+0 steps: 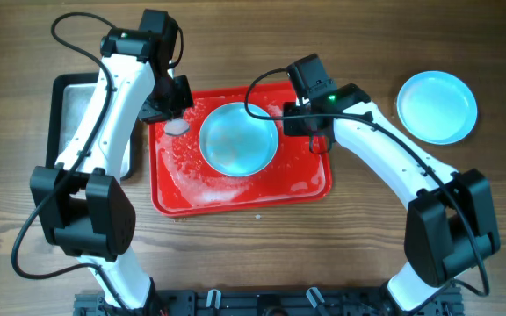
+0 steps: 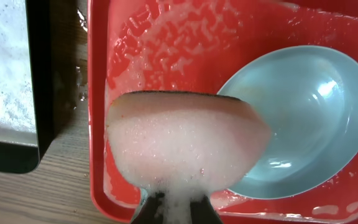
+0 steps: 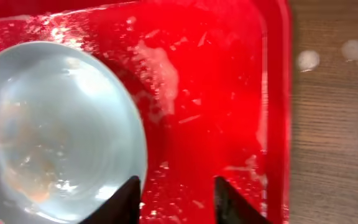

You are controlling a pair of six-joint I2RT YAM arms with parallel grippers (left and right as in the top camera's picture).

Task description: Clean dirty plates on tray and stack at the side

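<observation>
The wooden desk [image 1: 253, 263] fills the view. At its left sits a black-rimmed silver pan [image 1: 73, 96]. The left hand [image 1: 167, 107] is clamped on a soapy pink sponge [image 2: 185, 143] over the wet red tray [image 1: 306, 180]. A blue plate [image 1: 238, 138] with orange smears lies in the tray's middle. The right hand [image 3: 179, 199], fingers apart and empty, hangs just right of it. A second plate [image 1: 437, 106] rests at the right, on the desk.

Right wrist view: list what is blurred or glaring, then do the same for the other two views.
Right wrist: whole frame soft, the red tray oversaturated, white glare on its wet floor. Left wrist: the foamy sponge slightly soft up close, a bright highlight on the pale blue plate. Overhead: sharp and evenly lit.
</observation>
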